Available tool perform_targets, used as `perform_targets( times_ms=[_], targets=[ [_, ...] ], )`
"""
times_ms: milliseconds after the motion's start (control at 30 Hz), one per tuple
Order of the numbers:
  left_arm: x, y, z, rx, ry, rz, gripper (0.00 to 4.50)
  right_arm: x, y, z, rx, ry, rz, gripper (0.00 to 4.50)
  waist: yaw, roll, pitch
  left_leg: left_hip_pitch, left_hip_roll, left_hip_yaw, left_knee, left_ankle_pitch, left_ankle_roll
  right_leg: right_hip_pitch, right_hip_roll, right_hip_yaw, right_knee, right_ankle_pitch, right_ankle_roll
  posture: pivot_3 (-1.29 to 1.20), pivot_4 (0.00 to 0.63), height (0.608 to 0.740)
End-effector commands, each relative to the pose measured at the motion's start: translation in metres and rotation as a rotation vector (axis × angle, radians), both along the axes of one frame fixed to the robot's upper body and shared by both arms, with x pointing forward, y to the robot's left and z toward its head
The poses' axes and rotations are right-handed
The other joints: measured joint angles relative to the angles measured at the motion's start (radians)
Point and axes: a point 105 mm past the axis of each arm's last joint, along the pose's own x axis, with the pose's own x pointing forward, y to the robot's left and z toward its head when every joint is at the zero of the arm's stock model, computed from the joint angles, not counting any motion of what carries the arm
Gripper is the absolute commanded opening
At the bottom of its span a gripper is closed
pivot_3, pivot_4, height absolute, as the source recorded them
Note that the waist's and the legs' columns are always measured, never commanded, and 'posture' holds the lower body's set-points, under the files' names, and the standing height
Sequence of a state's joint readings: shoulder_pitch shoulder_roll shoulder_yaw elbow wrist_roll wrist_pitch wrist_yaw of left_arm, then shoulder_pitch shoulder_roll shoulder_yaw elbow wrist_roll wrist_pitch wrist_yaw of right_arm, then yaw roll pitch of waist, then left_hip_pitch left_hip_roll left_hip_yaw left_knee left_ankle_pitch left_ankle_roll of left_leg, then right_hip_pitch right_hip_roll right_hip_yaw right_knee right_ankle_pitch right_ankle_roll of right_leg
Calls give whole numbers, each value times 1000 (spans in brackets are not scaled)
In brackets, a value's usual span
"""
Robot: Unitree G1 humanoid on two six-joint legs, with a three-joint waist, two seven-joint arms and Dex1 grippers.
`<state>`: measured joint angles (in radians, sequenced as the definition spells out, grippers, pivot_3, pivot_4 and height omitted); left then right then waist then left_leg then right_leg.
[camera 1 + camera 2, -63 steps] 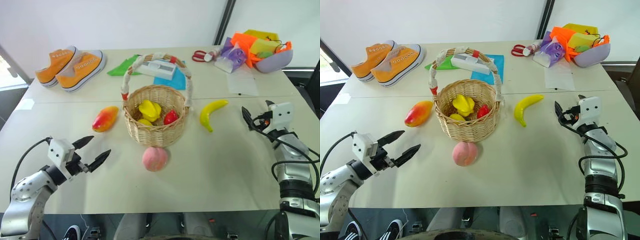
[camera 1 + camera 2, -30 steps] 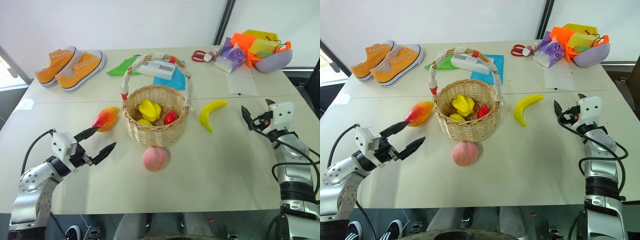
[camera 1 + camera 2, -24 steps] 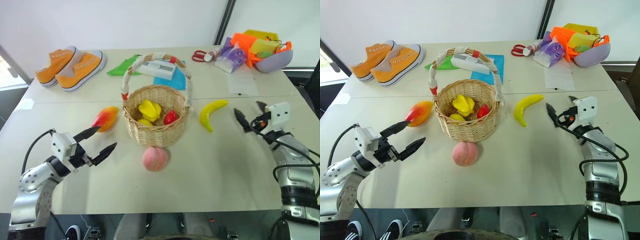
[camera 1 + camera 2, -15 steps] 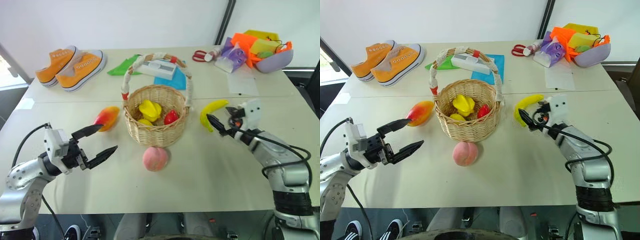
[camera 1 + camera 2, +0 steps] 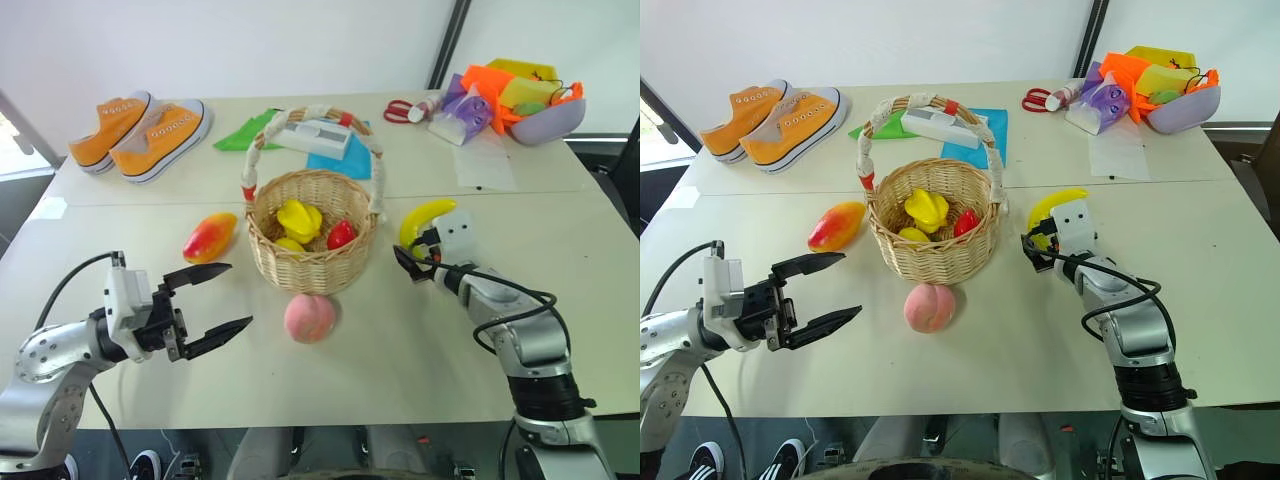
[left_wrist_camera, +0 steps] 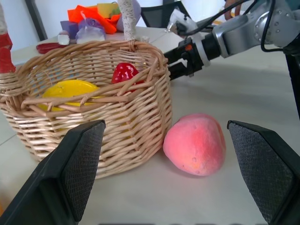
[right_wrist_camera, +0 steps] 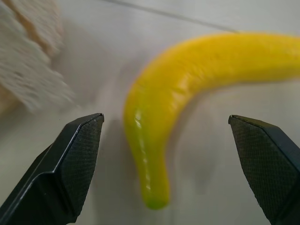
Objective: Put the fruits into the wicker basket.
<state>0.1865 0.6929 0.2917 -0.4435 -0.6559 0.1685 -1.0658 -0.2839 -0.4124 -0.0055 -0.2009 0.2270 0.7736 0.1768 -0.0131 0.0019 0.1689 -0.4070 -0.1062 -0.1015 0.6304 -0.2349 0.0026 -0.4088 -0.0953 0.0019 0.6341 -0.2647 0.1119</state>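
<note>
Our right gripper (image 7: pixel 164 154) had its fingers spread around the banana (image 7: pixel 187 89), at center-right beside the basket (image 5: pixel 312 240). We judged it best to pinch the thick middle squarely. The left gripper (image 5: pixel 215 300) was spread too, empty.

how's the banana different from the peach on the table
The banana is yellow, long and curved; the peach is pink and round. The banana lies to the right of the wicker basket, with the open right gripper around it; the peach sits in front of the basket, untouched. Both remain outside it.
</note>
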Motion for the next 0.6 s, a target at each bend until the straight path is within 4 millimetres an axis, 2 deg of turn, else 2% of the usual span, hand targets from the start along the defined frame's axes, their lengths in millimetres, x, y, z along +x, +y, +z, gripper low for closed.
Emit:
perform_targets(
  times_ms=[33, 133, 300, 333, 433, 533, 600],
  targets=[
    [-1, -4, 4, -5, -30, -7, 4500, 6, -2, 9, -4, -48, -29, 4213, 0, 0, 0, 0, 0, 0, 0, 0, 0, 0, 0, 0, 0, 0, 0, 0, 150, 740],
    [-3, -4, 5, -18, -19, -13, 4500, 7, -4, 8, 20, -45, -48, 3123, 1, 0, 0, 0, 0, 0, 0, 0, 0, 0, 0, 0, 0, 0, 0, 0, 150, 740],
    [-1, 0, 5, -29, -21, -2, 4500, 7, -12, 14, 6, -79, -69, 739, 2, 0, 0, 0, 0, 0, 0, 0, 0, 0, 0, 0, 0, 0, 0, 0, 150, 740],
    [-1, 0, 5, -30, -21, -1, 4500, 7, -13, 16, 6, -87, -71, 600, 2, 0, 0, 0, 0, 0, 0, 0, 0, 0, 0, 0, 0, 0, 0, 0, 150, 740],
    [0, 0, 5, -43, -20, 4, 4500, 4, -30, 26, -31, -134, -113, 570, 2, 0, 0, 0, 0, 0, 0, 0, 0, 0, 0, 0, 0, 0, 0, 0, 150, 740],
    [4, 4, 6, -90, -6, 35, 4500, -4, -48, 55, 4, -291, -86, 568, 6, 0, 0, 0, -1, 0, 0, 0, 0, 0, 0, 0, 0, 0, 0, 0, 150, 740],
    [8, 9, 4, -102, -7, 65, 4500, -17, -45, 77, 92, -411, 9, 548, 4, 0, 0, 0, -1, 0, 0, 0, 0, 0, 0, 0, 0, 0, 0, 0, 150, 740]
  ],
)
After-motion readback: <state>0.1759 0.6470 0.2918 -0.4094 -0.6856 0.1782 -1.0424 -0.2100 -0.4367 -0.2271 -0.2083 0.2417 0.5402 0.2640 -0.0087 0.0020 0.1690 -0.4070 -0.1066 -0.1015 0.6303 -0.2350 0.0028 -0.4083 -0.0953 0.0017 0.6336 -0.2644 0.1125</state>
